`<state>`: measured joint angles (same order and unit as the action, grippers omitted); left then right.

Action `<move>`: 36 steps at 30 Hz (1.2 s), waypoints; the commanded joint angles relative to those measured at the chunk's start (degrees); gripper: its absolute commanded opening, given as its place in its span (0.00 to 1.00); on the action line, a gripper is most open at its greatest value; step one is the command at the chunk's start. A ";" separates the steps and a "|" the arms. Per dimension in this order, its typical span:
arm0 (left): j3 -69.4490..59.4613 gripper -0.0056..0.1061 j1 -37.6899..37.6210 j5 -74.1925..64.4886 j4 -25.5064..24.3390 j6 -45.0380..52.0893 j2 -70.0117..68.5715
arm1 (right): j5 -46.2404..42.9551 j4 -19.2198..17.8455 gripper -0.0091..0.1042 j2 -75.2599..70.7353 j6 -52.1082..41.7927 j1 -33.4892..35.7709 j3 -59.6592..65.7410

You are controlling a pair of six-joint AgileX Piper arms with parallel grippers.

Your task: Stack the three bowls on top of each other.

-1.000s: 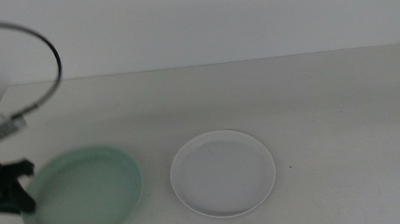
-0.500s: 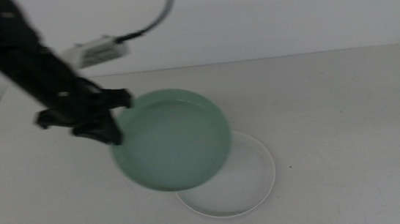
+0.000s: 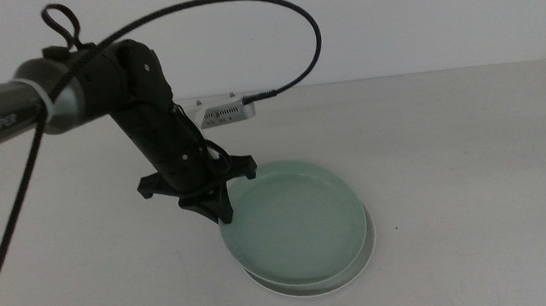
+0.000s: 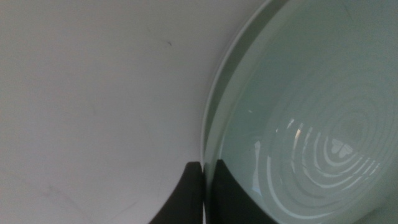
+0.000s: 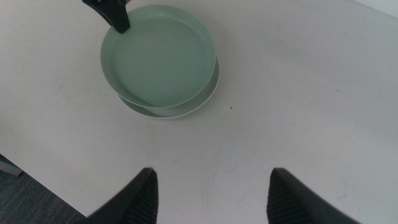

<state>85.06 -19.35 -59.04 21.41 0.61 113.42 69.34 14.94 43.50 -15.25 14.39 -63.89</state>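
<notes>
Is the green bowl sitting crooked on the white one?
Yes. The mint green bowl lies off-centre on the white bowl, leaving white showing along one side. The left gripper pinches its rim. The right gripper waits open, apart.

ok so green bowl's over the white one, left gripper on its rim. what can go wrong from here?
1. The mint green bowl sits off-centre over the white bowl, which shows only along one side; released now, it may seat crooked or slide.
2. The left gripper pinches the rim; retracting sideways could drag both.
3. No grey bowl is visible. The right gripper waits open.
</notes>
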 commanded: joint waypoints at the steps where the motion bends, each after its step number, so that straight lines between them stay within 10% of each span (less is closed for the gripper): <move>1: 1.86 0.08 -0.60 0.64 2.42 -0.61 -2.42 | -2.95 0.33 0.48 -0.02 -0.53 -0.43 -1.37; 5: 1.86 0.24 -1.29 1.01 2.23 1.01 -1.90 | -2.95 0.33 0.48 -0.02 -0.53 -0.43 -1.31; 13: 4.99 1.00 -0.11 -5.42 0.66 2.46 -4.16 | -2.95 0.33 0.48 -0.02 -0.53 -0.43 -1.31; 36: 9.80 0.99 12.62 -10.09 -9.65 3.31 -35.28 | -2.95 0.33 0.48 -0.02 -0.53 -0.43 -1.31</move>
<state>93.14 -6.85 -70.47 11.86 3.77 80.98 69.34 14.90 43.50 -15.25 14.39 -63.89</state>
